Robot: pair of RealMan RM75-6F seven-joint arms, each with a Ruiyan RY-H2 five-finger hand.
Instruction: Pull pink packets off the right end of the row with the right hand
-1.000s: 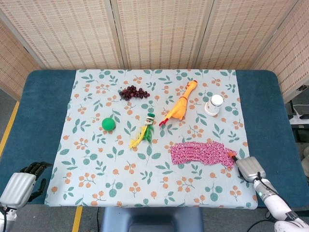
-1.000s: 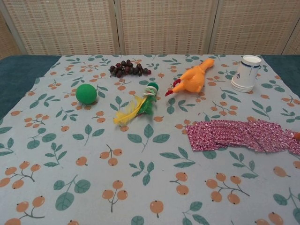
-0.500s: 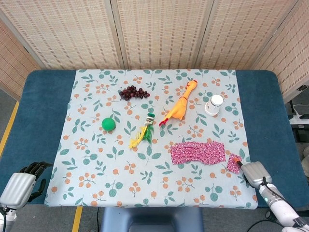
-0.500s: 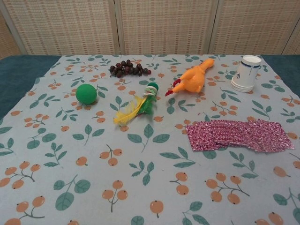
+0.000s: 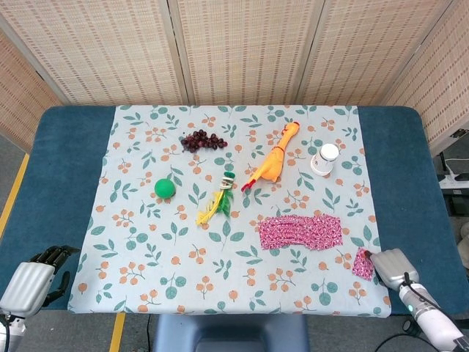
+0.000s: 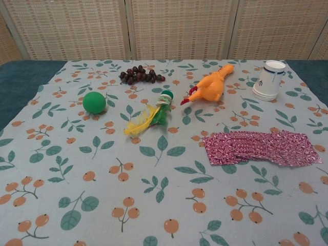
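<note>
A row of overlapping pink packets (image 5: pixel 300 232) lies on the floral cloth right of centre, and the chest view shows this row of packets (image 6: pixel 259 148) too. One single pink packet (image 5: pixel 362 263) sits apart from the row, near the cloth's front right corner. My right hand (image 5: pixel 393 268) is right beside it, with its fingertips on the packet's right edge. My left hand (image 5: pixel 34 279) rests off the cloth at the front left, holding nothing, fingers loosely apart. Neither hand appears in the chest view.
A white paper cup (image 5: pixel 325 159) stands behind the row. A rubber chicken (image 5: pixel 273 159), a green and yellow feather toy (image 5: pixel 220 196), a green ball (image 5: pixel 165 188) and dark grapes (image 5: pixel 203 140) lie further left. The blue table edge (image 5: pixel 410 183) borders the cloth on the right.
My right hand has drawn back toward the front right, taking one pink packet off the row's right end and away from it. The left hand has not moved.
</note>
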